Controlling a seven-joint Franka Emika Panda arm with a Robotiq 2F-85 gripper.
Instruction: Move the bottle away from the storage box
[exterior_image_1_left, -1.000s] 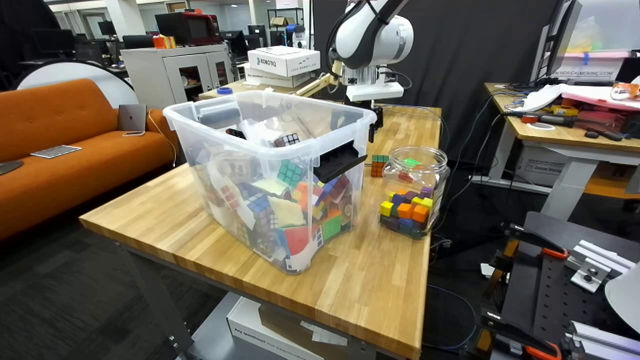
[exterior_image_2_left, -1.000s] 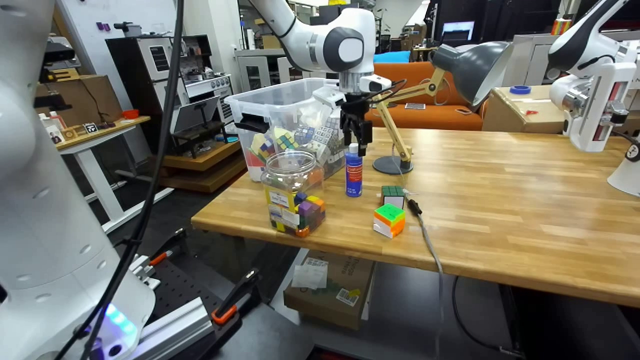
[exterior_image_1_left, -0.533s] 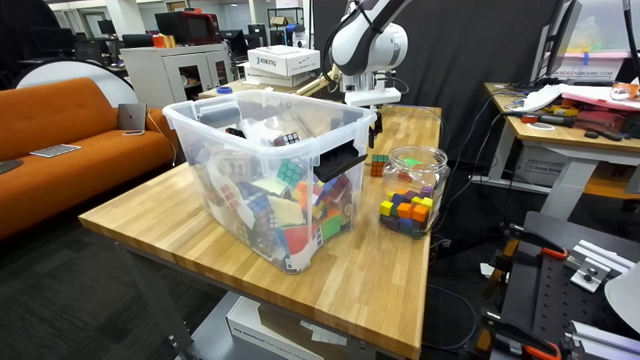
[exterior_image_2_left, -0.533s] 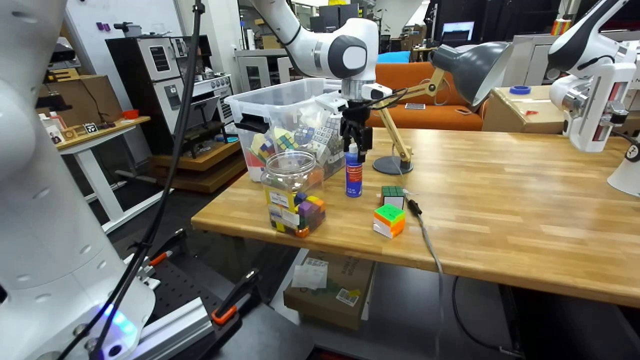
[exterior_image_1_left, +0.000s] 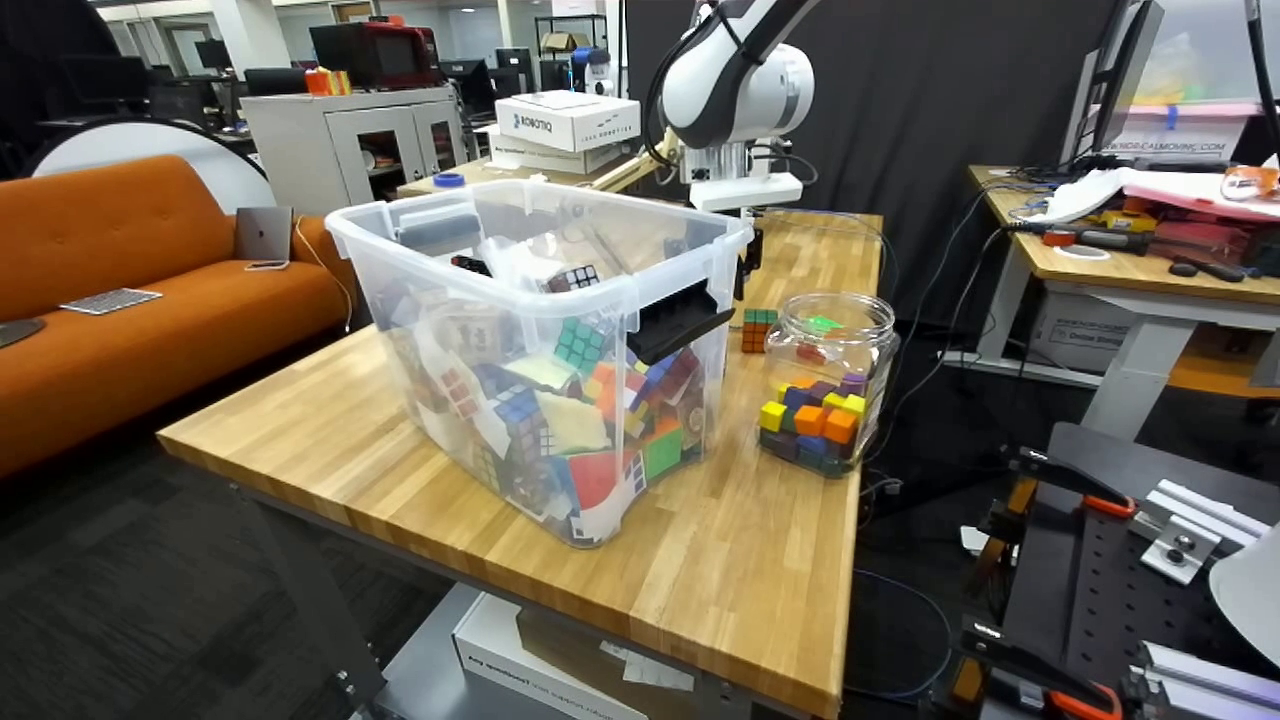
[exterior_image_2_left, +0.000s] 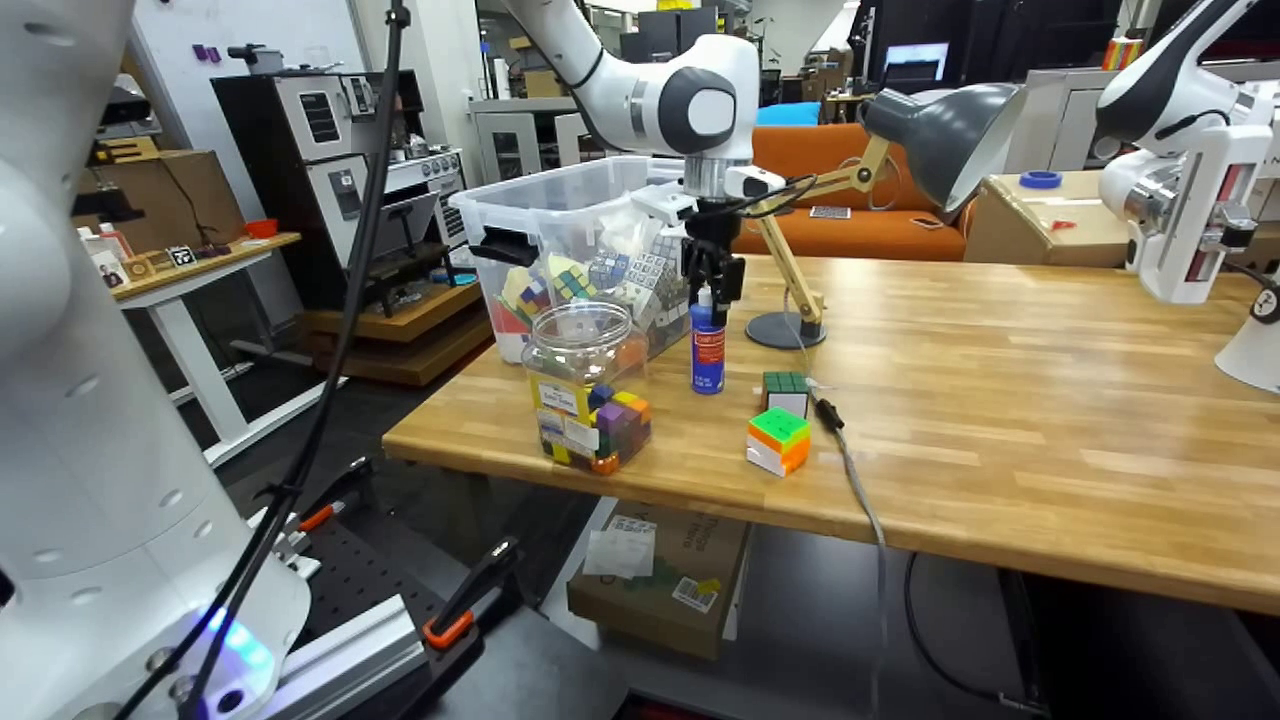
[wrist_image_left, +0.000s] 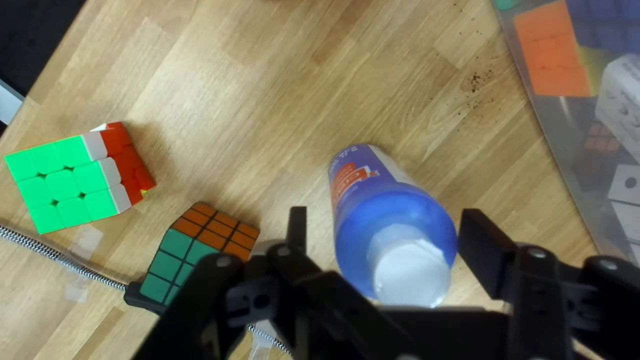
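Observation:
The bottle (exterior_image_2_left: 708, 355) is blue with a red label and a white cap. It stands upright on the table beside the storage box (exterior_image_2_left: 500, 215), a large clear bin of cubes. My gripper (exterior_image_2_left: 706, 305) points down over the bottle's top. In the wrist view the gripper (wrist_image_left: 386, 222) is open, with one finger on each side of the bottle (wrist_image_left: 395, 210). A gap shows on the left; the right finger is very close to it, contact unclear. The box wall (wrist_image_left: 565, 145) is at the right. In an exterior view the storage box (exterior_image_1_left: 625, 300) hides the bottle and part of the gripper (exterior_image_1_left: 742, 275).
A clear jar of coloured blocks (exterior_image_2_left: 585, 400) stands near the bottle. Two puzzle cubes (exterior_image_2_left: 785, 392) (exterior_image_2_left: 779, 441) and a cable (exterior_image_2_left: 850, 470) lie to its right. A desk lamp base (exterior_image_2_left: 785, 330) stands behind. The table edge (exterior_image_2_left: 620, 487) is in front.
My gripper has come down over the bottle during the last second. In the last half second the fingers seem to have drawn slightly closer. The bottle stays in place.

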